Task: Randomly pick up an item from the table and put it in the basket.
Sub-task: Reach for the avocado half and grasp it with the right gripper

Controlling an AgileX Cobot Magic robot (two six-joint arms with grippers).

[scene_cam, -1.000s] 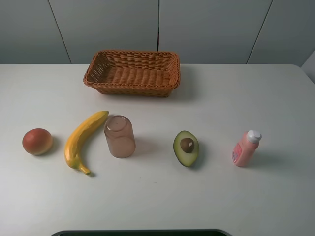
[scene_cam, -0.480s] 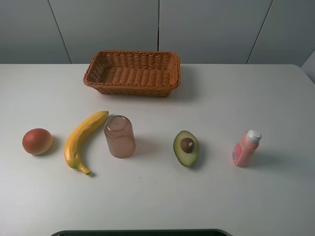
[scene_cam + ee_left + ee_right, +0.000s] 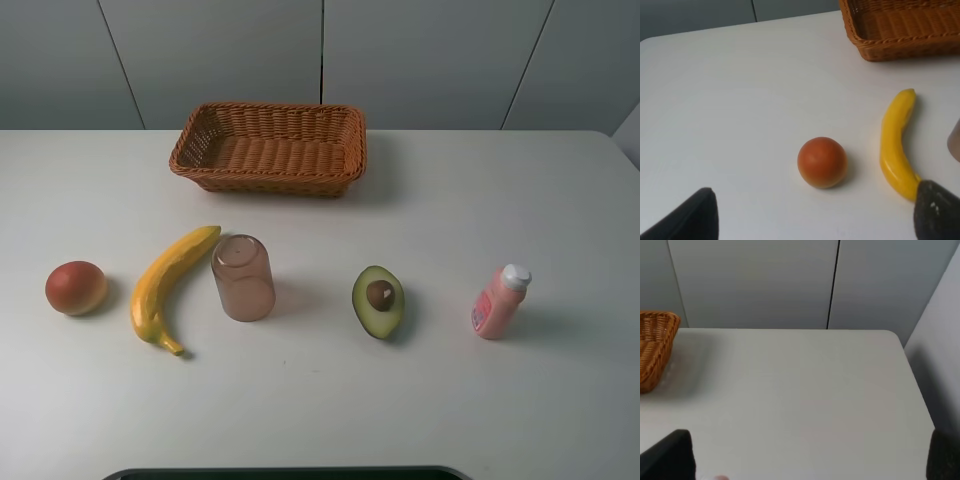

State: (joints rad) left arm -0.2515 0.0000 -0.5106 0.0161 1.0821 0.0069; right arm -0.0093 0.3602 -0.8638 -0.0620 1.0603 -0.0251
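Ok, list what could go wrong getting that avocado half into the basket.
1. The avocado half lies pit-up on its rounded skin, so it may rock or slip when the right end effector, now open, closes on it.
2. The pink bottle stands upright just right of it; an approach from that side could tip it.
3. A low carry might catch the near rim of the basket.
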